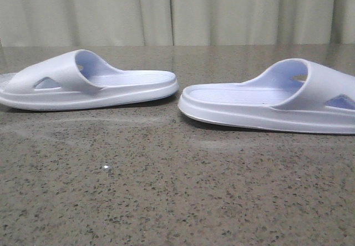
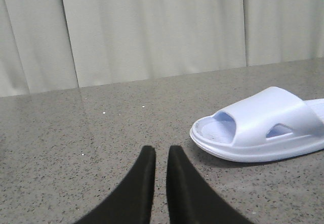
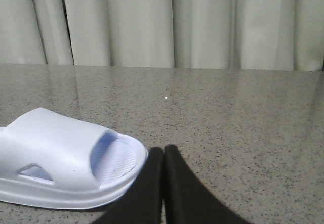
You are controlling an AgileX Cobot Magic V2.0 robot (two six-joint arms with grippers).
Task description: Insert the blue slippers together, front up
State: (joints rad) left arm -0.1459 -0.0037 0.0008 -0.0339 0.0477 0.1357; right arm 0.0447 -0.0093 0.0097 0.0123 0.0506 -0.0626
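I have the curtain [image 1: 166,10] filling the back of every view, pale and pleated, and under it the speckled grey desk [image 1: 166,190].

On the desk, in the front view, the two blue slippers lie flat on their soles, heel to heel with a small gap between them. The left slipper [image 1: 89,82] has its strap toward the left edge and its heel pointing right; the right slipper [image 1: 272,99] mirrors it, heel pointing left, strap toward the right edge (its toe end runs out of the picture). Each strap shows a triangular cutout in its side, and the footbeds look ribbed.

My left wrist camera sees the left slipper [image 2: 260,128] from the toe end, sitting off to one side of the fingers and apart from them. The right wrist camera sees the right slipper [image 3: 66,166] the same way, its toe just beside the fingers.

The left gripper [image 2: 161,155] holds nothing, its black fingers nearly together with a thin slit between the tips. The right gripper [image 3: 163,153] is clenched, tips touching, also holding nothing.
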